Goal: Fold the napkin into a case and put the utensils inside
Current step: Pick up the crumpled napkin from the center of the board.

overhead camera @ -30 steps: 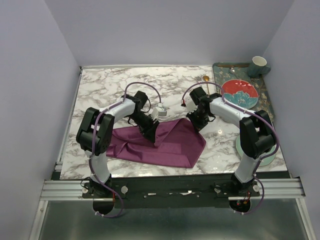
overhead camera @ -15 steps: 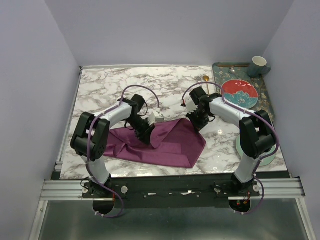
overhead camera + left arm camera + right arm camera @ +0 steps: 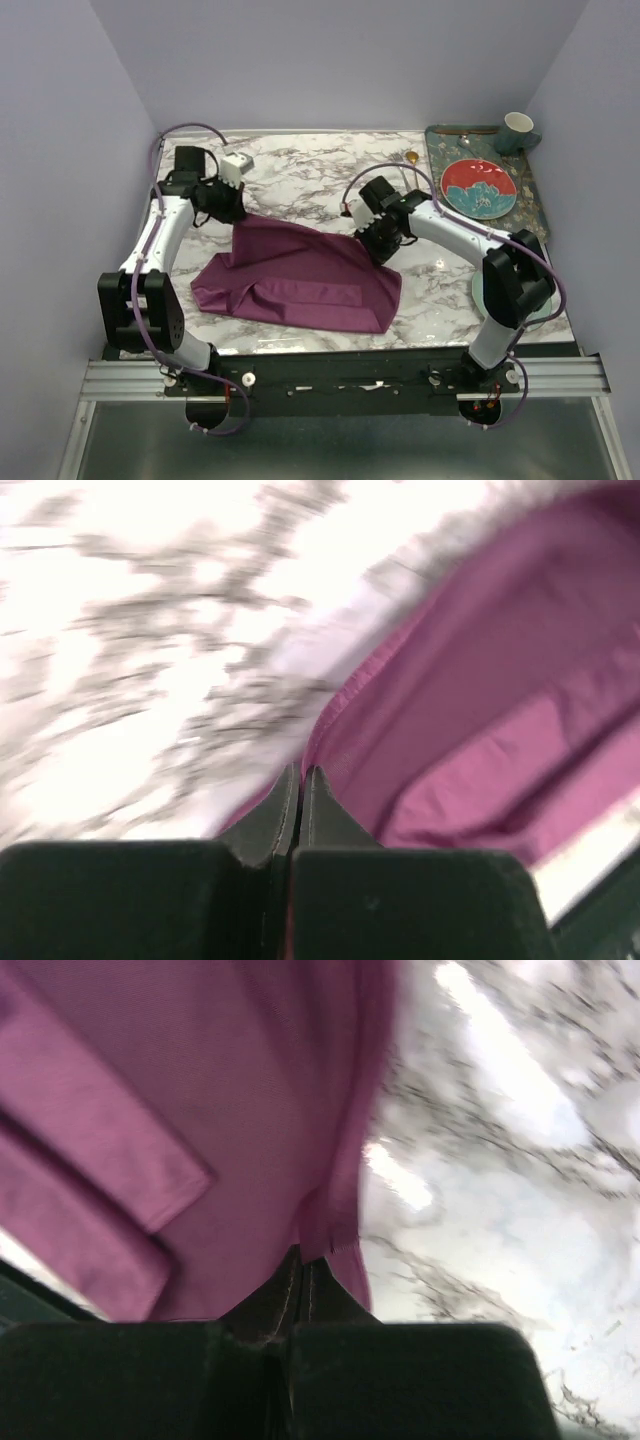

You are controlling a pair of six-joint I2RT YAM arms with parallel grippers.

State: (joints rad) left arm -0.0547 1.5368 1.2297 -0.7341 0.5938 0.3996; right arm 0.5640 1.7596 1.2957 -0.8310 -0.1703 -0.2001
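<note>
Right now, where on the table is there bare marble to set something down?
Widest bare patch: the far middle of the table, beyond the napkin, between the left gripper and right gripper. A smaller one lies between the napkin and the green plate. The right side is crowded: tray, red plate, cup.

1. A white marble table [image 3: 300,170] with grey veining fills the workspace.
2. A dark teal patterned tray [image 3: 527,200] lies along the table's far right edge.
3. A round red plate [image 3: 478,187] with a teal design rests on the tray.
4. A pale cup [image 3: 518,128] stands at the tray's far corner.
5. A pale green plate [image 3: 477,290] sits near the right front, partly hidden.
6. Lavender walls [image 3: 340,60] enclose three sides.
7. A metal rail [image 3: 130,378] runs along the near edge.
</note>
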